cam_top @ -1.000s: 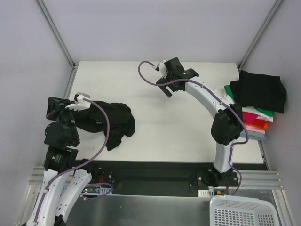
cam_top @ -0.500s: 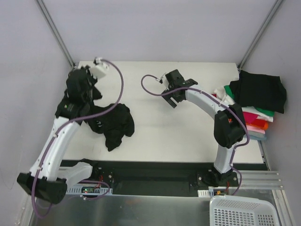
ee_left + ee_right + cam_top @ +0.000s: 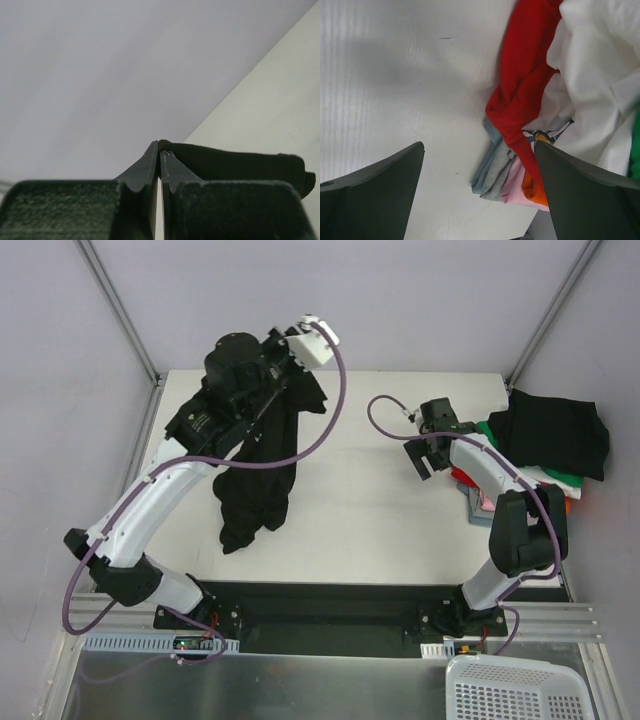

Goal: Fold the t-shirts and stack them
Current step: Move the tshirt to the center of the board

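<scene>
Moved up since a second ago, from high at the left table [image 3: 370, 530] edge to higher over its back left: left gripper [image 3: 288, 368], and black tee [image 3: 255, 485] along with it. Clamps tight on an edge of this tee, fingertips pressed together on the cloth in the wrist view. Hangs from there as a long crumpled drape, lower end seemingly resting on the table near the front left.

Drawn back too, rightward and close to the stack [image 3: 540, 475]: right gripper [image 3: 420, 462]. Stands wide released, grasps nothing, hovers over bare table just beside the stack's left side. Shows between its fingers red tee [image 3: 520, 90] and white tee [image 3: 590, 60], with blue-grey tee [image 3: 492, 167], pink tee [image 3: 512, 187] and orange tee [image 3: 532, 185] below them. Tops the stack with folded black tee [image 3: 555, 435], green tee [image 3: 487, 430] peeking out beneath.
</scene>
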